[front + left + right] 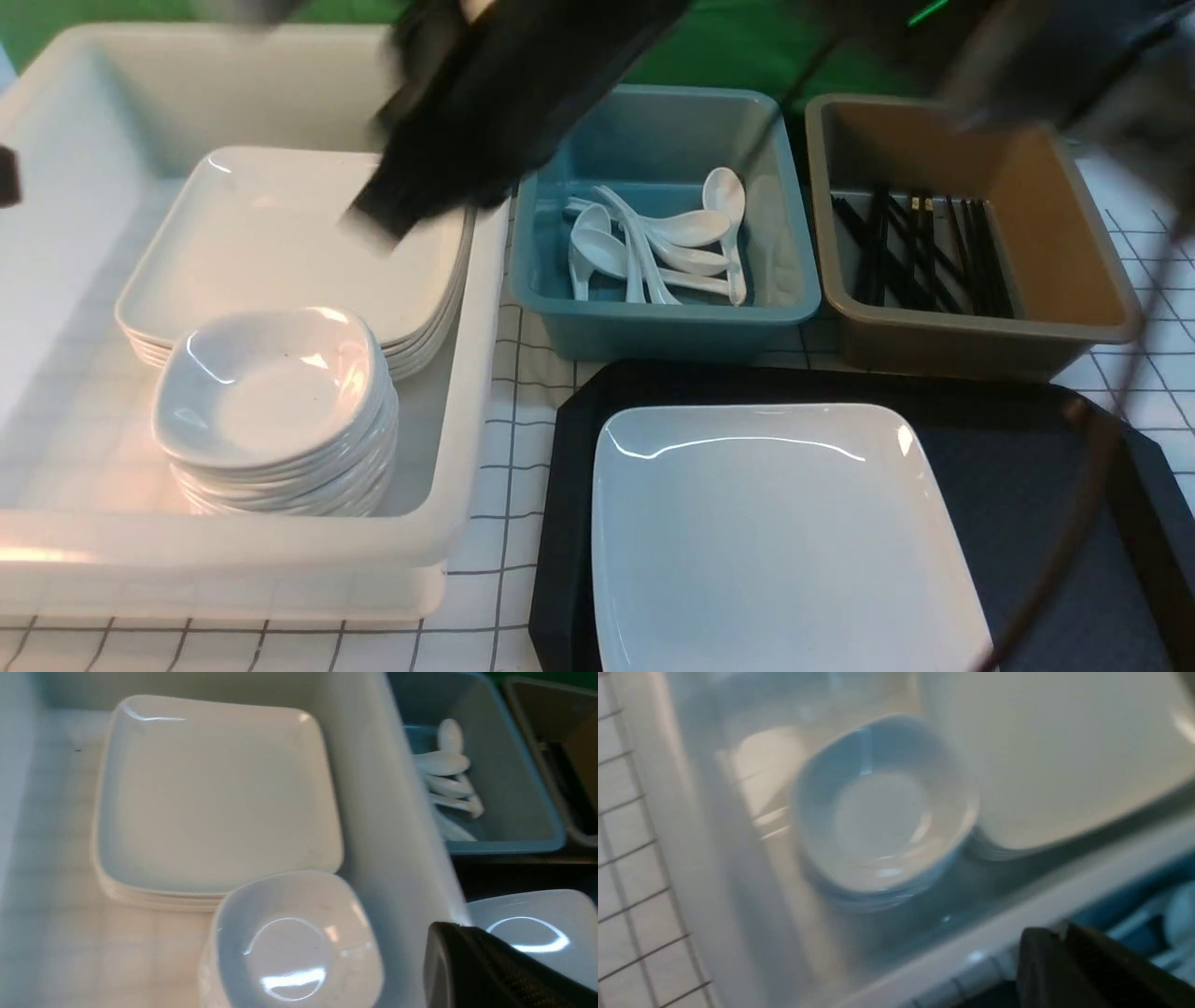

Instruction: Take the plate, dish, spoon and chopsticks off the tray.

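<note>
On tray (1027,467): plate (775,541) | white bin (474,373): dishes (271,387) | left fingers (472,970) clenched | right fingers (1041,966) seemingly clenched

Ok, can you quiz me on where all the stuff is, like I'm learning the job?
1. True or false: the spoons lie in the blue bin.
2. What lies on the black tray? A) a cup B) a large plate C) a fork
3. Fill in: the chopsticks lie in the ____ bin.

Key: 1 true. 2 B. 3 brown; that is the brown bin.
</note>
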